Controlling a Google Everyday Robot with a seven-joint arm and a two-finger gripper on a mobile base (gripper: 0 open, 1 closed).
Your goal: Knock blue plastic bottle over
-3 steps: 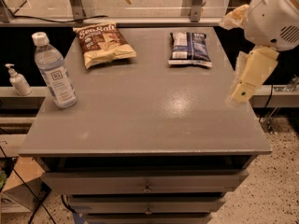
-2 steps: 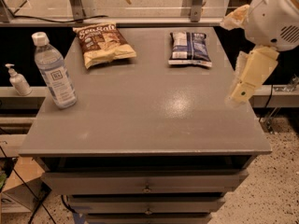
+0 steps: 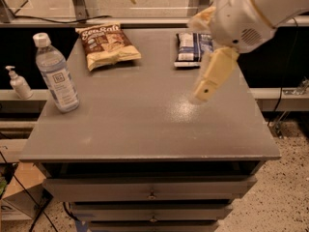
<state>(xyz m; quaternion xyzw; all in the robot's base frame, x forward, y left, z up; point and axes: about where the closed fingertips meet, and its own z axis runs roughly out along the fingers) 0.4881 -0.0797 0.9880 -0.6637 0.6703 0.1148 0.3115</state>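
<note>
While the robot's white, rounded arm reaches in from the upper corner of the view, its cream-coloured gripper hangs tilted above the flat grey top of a drawer cabinet, its tip just over a pale patch of glare on that surface; whether it is parted or closed cannot be made out from this angle, and it holds nothing that can be seen. Well apart from the gripper, across the top near the opposite side edge, the clear bluish plastic bottle with a white screw cap and white label stands upright. Behind the gripper, close to its upper part, lies a dark blue and white snack packet, flat on the surface near the back edge. Between that packet and the bottle, also toward the back, lies a tan and brown chip bag. Beyond the bottle, off the cabinet, a small white pump dispenser stands on a lower pale ledge. Below the gripper, the cabinet's front shows grey drawers with small round knobs. A speckled floor lies beside the cabinet, and a cardboard box sits low on the bottle's side.
</note>
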